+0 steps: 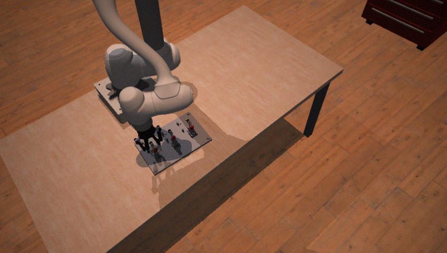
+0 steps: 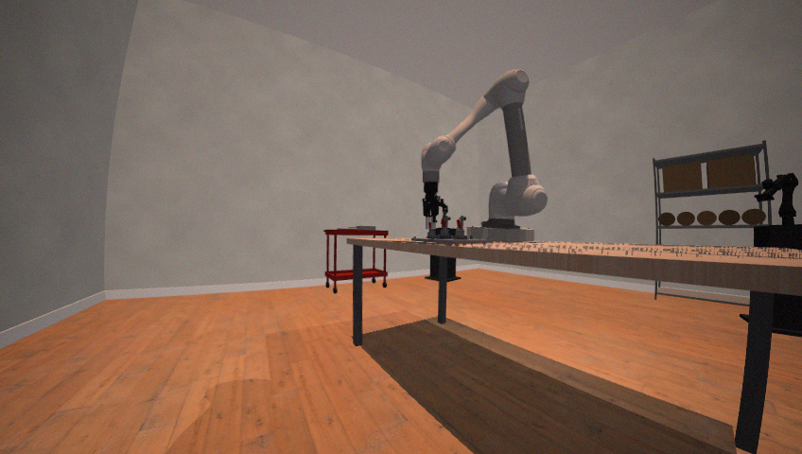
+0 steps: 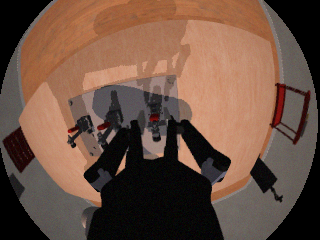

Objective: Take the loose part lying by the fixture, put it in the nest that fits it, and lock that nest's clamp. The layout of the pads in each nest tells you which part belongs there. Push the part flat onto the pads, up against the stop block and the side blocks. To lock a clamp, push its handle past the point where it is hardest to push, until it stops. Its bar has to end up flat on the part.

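The grey fixture plate (image 1: 200, 138) (image 2: 423, 238) (image 3: 90, 103) lies on the table in front of the arm's base. It carries three toggle clamps with red handles: a left one (image 1: 154, 150) (image 3: 155, 119), a middle one (image 1: 173, 137) (image 3: 103, 126) and a right one (image 1: 192, 127) (image 3: 72, 132). My gripper (image 1: 152, 145) (image 2: 432, 223) (image 3: 154, 114) points straight down over the left clamp. Its fingers stand a little apart, with that clamp's red handle showing in the gap between the tips. I see no loose part on the table beside the plate. The nest under the gripper is mostly hidden.
The arm's base plate (image 1: 108, 95) stands just behind the fixture. The table's front edge (image 1: 194, 191) runs close by. A red cart (image 2: 356, 232) stands beyond the table's end, a shelf rack (image 2: 708, 185) at the right, and a red cabinet (image 1: 407, 15) on the floor.
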Action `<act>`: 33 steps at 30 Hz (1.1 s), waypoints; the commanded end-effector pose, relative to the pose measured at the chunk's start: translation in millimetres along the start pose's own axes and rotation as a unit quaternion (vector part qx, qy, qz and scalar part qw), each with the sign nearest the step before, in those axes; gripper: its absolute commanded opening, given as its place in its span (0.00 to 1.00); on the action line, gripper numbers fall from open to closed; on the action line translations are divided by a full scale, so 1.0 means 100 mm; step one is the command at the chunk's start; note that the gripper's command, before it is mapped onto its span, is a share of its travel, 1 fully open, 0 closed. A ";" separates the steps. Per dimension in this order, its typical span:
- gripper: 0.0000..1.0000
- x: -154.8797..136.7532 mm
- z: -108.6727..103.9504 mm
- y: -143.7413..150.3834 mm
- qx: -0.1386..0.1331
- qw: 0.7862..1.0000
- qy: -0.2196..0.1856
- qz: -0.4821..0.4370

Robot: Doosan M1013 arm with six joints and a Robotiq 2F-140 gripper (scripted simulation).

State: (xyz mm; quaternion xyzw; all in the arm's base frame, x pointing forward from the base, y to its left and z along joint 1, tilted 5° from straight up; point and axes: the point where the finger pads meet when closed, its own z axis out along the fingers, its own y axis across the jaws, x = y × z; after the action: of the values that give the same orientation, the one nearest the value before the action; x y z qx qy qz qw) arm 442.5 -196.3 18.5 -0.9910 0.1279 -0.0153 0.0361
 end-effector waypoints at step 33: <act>0.10 0.00 0.00 0.00 0.000 1.000 0.000 0.000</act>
State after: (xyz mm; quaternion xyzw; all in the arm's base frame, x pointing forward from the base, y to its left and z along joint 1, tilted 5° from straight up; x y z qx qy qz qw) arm 442.6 -196.4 18.6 -0.9910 0.1279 -0.0153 0.0361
